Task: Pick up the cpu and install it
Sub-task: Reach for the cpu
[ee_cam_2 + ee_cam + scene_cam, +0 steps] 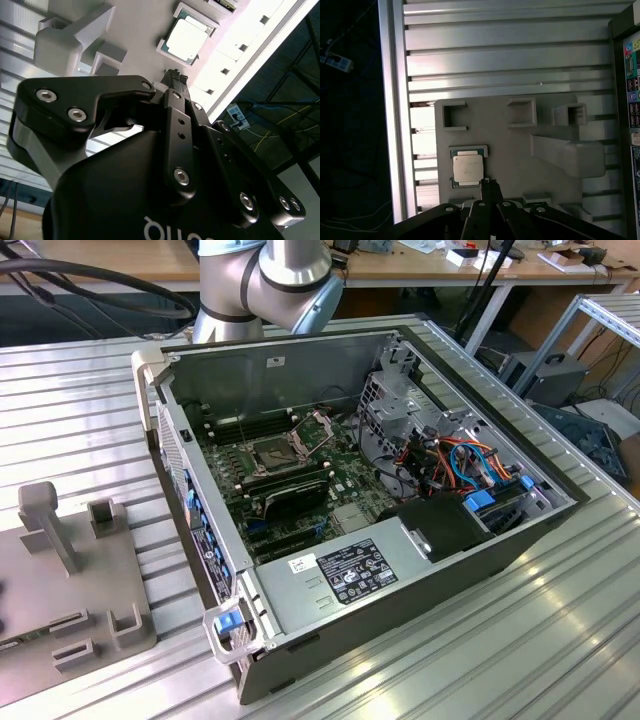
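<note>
The tool (490,184) hangs low over the grey fixture plate (510,150). Its two dark fingers are pressed together at the tips and have hold of nothing. Just beside the tips, not under them, the cpu (468,167) lies flat in a shallow square recess. The recess is near the plate's edge that runs along the worktop's outer edge, and the chip's dull metal top faces up in both wrist views.

The risks follow from that. With the fingers together and off to one side, a descent here would likely meet the recess rim or push the chip askew rather than straddle it. The chip is thin and sits sunk in its seat, so little of its edge is on offer. A shallow or lopsided pinch could let it slip or tilt. A chip carried crooked would probably not drop cleanly into the socket (278,452), which stands open on the green motherboard (345,475), and it could damage the contacts there. The walls of the computer case (300,370) also stand tall around that board, so there is something for the arm (265,275) to clip.

The worktop (505,55) is ribbed aluminium and throws bright glare near the plate. Past its edge the floor is dark, with a power strip (335,61) and loose cables. In the exterior view, wooden benches and a metal frame stand behind.
</note>
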Motion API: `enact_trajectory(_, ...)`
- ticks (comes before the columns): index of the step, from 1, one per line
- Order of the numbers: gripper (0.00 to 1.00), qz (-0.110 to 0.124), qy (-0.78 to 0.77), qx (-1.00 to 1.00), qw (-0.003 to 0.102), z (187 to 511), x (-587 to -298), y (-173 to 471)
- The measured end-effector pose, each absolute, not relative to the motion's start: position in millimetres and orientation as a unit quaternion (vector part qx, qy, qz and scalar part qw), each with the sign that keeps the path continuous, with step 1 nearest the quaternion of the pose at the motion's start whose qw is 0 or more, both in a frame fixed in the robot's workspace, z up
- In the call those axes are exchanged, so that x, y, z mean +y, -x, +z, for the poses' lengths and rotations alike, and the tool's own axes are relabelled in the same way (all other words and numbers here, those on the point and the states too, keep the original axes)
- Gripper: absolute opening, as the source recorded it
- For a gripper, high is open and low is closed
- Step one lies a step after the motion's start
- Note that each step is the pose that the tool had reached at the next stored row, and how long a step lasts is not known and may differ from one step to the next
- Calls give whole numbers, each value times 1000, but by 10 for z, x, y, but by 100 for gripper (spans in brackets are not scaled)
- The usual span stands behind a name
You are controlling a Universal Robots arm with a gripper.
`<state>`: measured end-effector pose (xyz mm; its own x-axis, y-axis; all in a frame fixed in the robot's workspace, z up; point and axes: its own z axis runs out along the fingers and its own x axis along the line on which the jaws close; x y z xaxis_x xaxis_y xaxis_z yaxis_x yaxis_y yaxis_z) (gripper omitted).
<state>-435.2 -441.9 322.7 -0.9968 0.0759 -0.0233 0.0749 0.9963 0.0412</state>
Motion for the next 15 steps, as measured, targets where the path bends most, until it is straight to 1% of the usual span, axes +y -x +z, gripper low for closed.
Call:
enact_trajectory(9, 11, 20, -38, 999, 12, 3211, -4422, 4376)
enact_trajectory(15, 11, 20, -38, 999, 12, 3105, -4445, 4391)
